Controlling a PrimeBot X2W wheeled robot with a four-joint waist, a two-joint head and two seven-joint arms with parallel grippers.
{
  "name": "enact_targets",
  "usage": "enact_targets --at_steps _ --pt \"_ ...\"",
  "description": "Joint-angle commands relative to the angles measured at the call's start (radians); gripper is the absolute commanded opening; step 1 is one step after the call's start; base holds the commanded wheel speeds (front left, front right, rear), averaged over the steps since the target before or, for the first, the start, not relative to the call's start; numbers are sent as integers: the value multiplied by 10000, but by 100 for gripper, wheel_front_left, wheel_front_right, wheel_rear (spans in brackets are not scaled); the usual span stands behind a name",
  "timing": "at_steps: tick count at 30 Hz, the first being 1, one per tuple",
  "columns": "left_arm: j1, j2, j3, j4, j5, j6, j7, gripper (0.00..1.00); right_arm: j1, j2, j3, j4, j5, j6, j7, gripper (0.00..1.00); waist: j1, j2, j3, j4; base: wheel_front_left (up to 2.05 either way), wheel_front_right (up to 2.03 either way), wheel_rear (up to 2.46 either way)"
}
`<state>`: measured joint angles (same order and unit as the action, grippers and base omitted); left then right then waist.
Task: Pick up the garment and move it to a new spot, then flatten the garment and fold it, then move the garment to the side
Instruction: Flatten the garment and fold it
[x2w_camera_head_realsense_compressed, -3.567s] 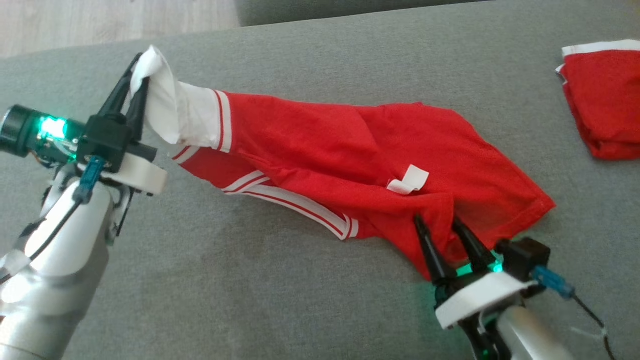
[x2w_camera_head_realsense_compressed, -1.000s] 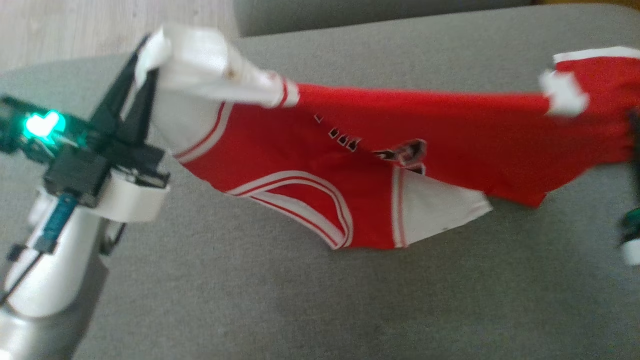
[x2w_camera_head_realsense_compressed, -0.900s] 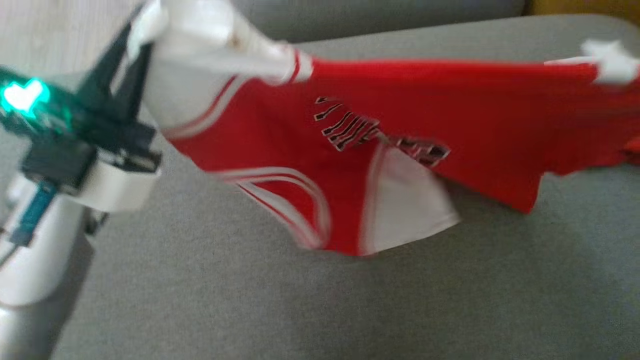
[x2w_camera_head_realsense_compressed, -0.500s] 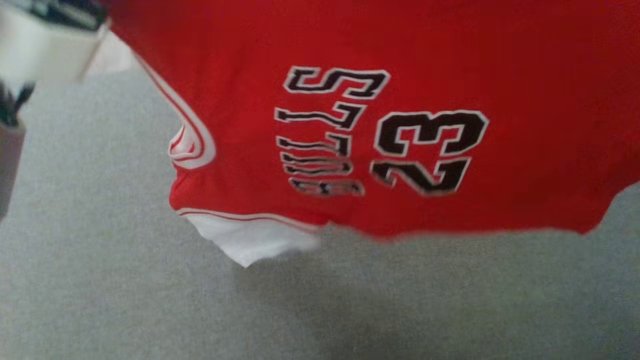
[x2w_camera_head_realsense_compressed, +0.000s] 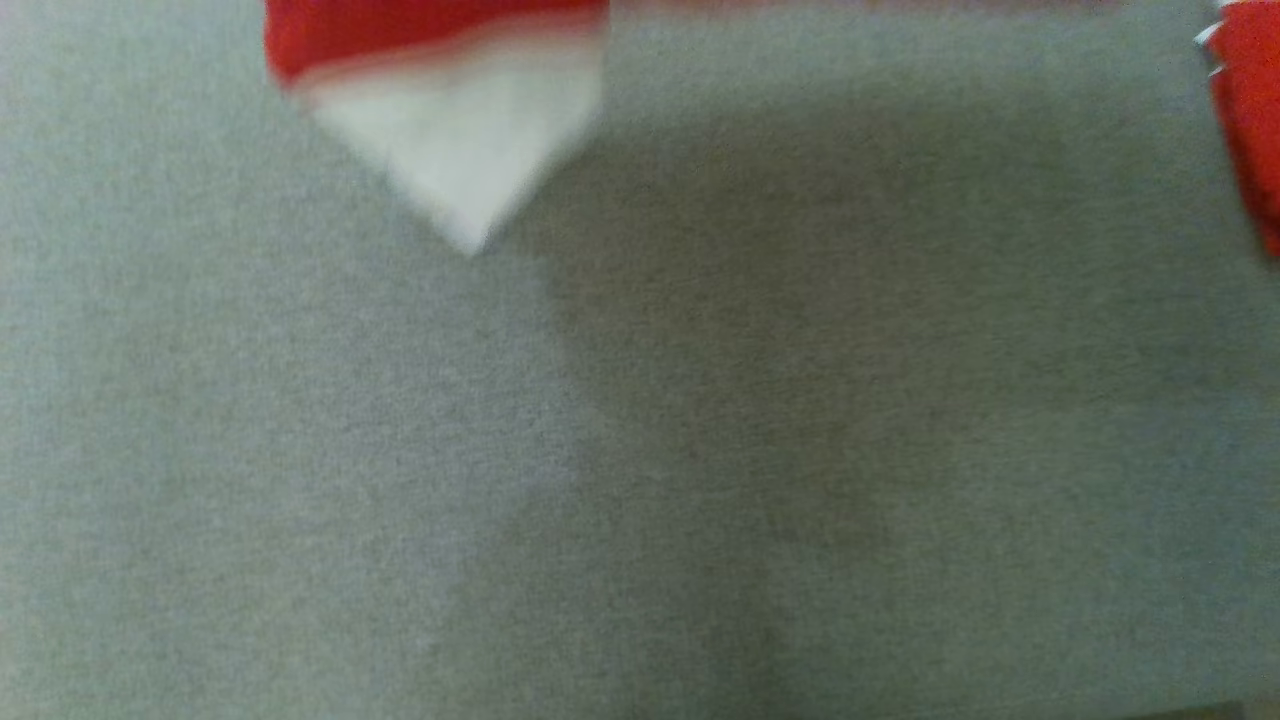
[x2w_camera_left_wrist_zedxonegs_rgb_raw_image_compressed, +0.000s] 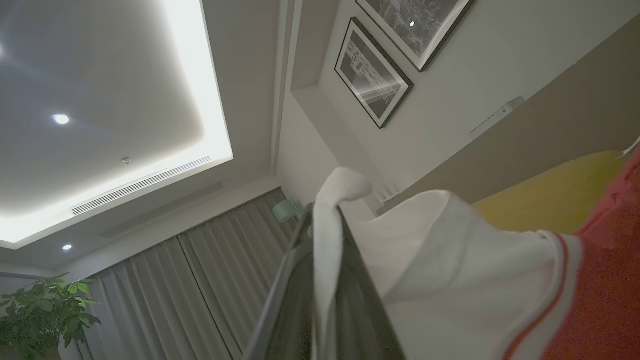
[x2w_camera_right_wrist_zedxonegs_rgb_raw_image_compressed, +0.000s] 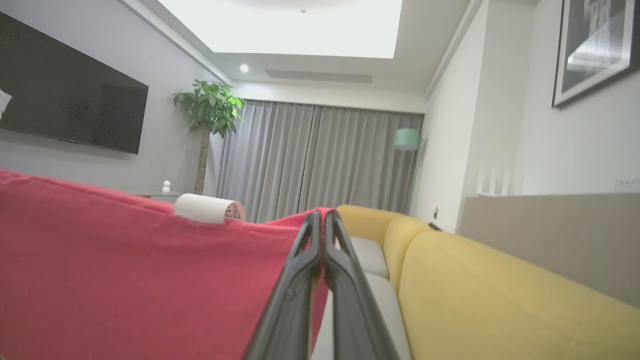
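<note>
The garment is a red jersey with white trim, held up in the air between both arms. In the head view, its hanging white corner (x2w_camera_head_realsense_compressed: 450, 140) dips in at the top left, blurred, above the grey cushion (x2w_camera_head_realsense_compressed: 640, 450). My left gripper (x2w_camera_left_wrist_zedxonegs_rgb_raw_image_compressed: 325, 210) points up toward the ceiling, shut on a white fold of the garment (x2w_camera_left_wrist_zedxonegs_rgb_raw_image_compressed: 450, 265). My right gripper (x2w_camera_right_wrist_zedxonegs_rgb_raw_image_compressed: 324, 216) is shut on the red edge of the garment (x2w_camera_right_wrist_zedxonegs_rgb_raw_image_compressed: 125, 280), which stretches away to the left of its fingers.
A second red garment (x2w_camera_head_realsense_compressed: 1250, 120) lies at the cushion's far right edge. A yellow sofa (x2w_camera_right_wrist_zedxonegs_rgb_raw_image_compressed: 500, 300) runs to the right of the right gripper. A wall television (x2w_camera_right_wrist_zedxonegs_rgb_raw_image_compressed: 70, 110), a potted plant (x2w_camera_right_wrist_zedxonegs_rgb_raw_image_compressed: 207, 107) and grey curtains (x2w_camera_right_wrist_zedxonegs_rgb_raw_image_compressed: 320, 160) stand beyond.
The garment has risen off the cushion and spread between the two grippers. Its printed front, which was in the head view half a second ago, has gone above the top edge.
</note>
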<state>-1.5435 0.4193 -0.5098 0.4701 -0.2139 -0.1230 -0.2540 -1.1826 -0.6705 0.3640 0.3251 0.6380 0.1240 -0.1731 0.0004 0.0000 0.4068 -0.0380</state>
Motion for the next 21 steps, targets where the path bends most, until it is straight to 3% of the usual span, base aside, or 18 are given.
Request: enact_targets --at_steps 1,5,8,15,21 --pt "-542 339 361 -190 90 55 -22 0 -130 -75 -155 -87 -112 67 -135 0 -4 0 421 201 0 0 0" --pt "-621 141 414 -781 -90 -23 -71 0 -416 -23 396 567 -477 67 -430 0 -4 0 764 312 0 0 0" --pt "356 291 369 -1485 -522 -63 -74 0 -115 -45 948 985 -440 67 -535 0 -4 0 954 405 0 0 0" --pt "4133 1155 -222 -3376 -1553 -74 -76 0 1733 42 1611 1638 234 67 -826 0 -4 0 876 573 0 0 0" --pt "7963 1532 -130 -4473 -1738 -75 -77 0 4504 -120 1138 794 883 67 -882 0 -4 0 132 350 0 0 0"
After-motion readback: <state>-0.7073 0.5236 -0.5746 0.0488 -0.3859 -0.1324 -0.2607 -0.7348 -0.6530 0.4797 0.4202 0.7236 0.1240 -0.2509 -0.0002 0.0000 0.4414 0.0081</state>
